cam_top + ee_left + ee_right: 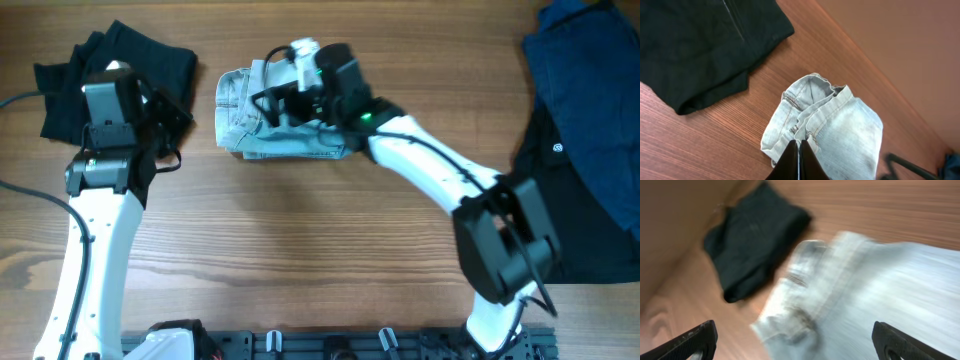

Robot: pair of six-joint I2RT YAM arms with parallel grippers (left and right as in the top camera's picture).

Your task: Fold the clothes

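1. The brown wood-grain table (300,250) carries three lots of clothing, well apart from one another.
2. A heap of dark navy cloth (590,90) lies at the right edge, unfolded and out of either arm's reach for now.
3. A crumpled black garment (60,85) sits at the far left, partly under the left arm.
4. The light-blue washed denim shorts (240,115) lie at the far middle of the table, gathered into a compact, thick bundle.
   - Its long axis runs left to right in the overhead view.
   - The stitched, bunched end, which looks like the waistband, points left towards the black garment. The smoother end lies under the right arm.
5. The right gripper (792,330) hovers over the shorts with its fingers (695,340) spread wide and nothing between them. Its view is blurred, but it is not touching the denim.
6. The left gripper (799,152) is pressed fully closed and seems to hold nothing. It sits near the left end of the shorts, with bare wood between them in the overhead view.
7. My judgement is that the shorts are mid-fold, or being tidied after a fold.
   - The next move calls for the open gripper to descend on one edge and close through all the layers.
   - It would then carry that edge along the long axis without dragging the bundle askew.
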